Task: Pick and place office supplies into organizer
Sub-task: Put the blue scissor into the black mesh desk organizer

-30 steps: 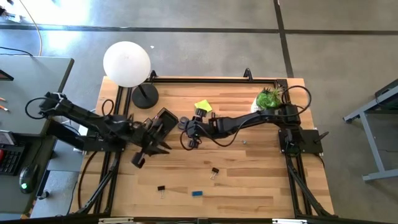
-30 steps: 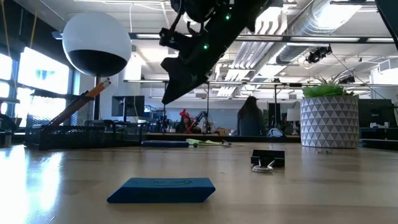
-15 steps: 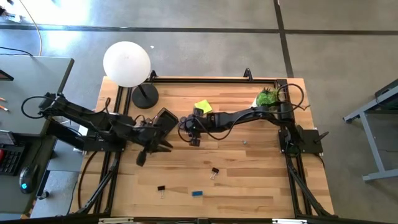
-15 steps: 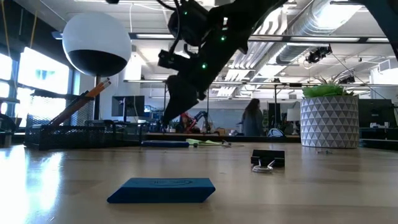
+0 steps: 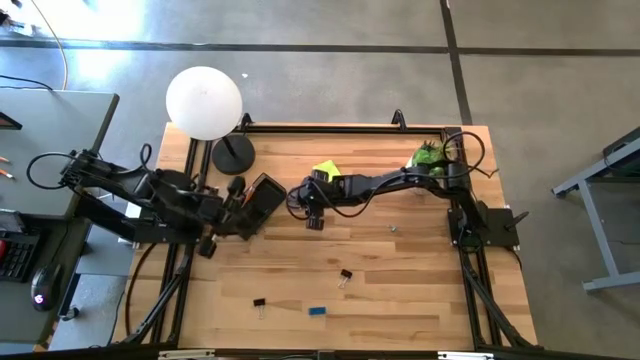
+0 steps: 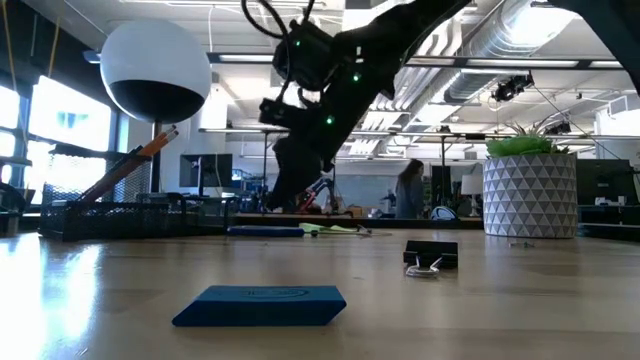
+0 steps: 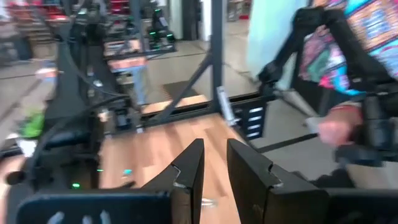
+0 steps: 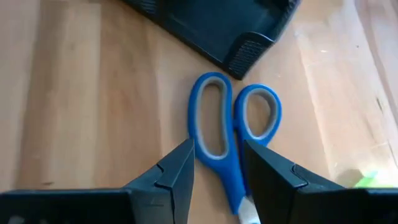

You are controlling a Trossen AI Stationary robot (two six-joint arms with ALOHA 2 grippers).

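The blue-handled scissors [image 8: 231, 134] lie flat on the wooden table, handles toward the corner of the black organizer [image 8: 214, 28]. My right gripper [image 8: 217, 149] hangs just over them, slanting down and open, one finger on each side of the handle loops. In the high view it [image 5: 302, 206] sits right of the organizer [image 5: 262, 195]. Orange pencils [image 6: 140, 165] stand slanted in the organizer [image 6: 130, 218]. My left gripper [image 7: 216, 165] is raised and about level at the organizer's left side, its fingers slightly apart with nothing between them. My right gripper comes at the scissors' handle end [image 8: 214, 155] from above, slanting toward the organizer, fingers along the scissors. The scissors lie flat on the table. Whether the fingers [image 8: 180, 171] touch the handle, I cannot tell.
A yellow sticky-note pad [image 5: 327, 172] lies just beyond the right arm. Two black binder clips [image 5: 345, 275] [image 5: 259, 303] and a blue eraser [image 5: 317, 311] lie toward the near edge. A white globe lamp [image 5: 204, 102] stands at the far left and a potted plant [image 5: 432, 158] at the far right.
My right gripper has gone down and toward the far edge, closer to the scissors by the organizer. My left gripper has drawn back toward the table's left edge, risen and tipped up a little to about level.
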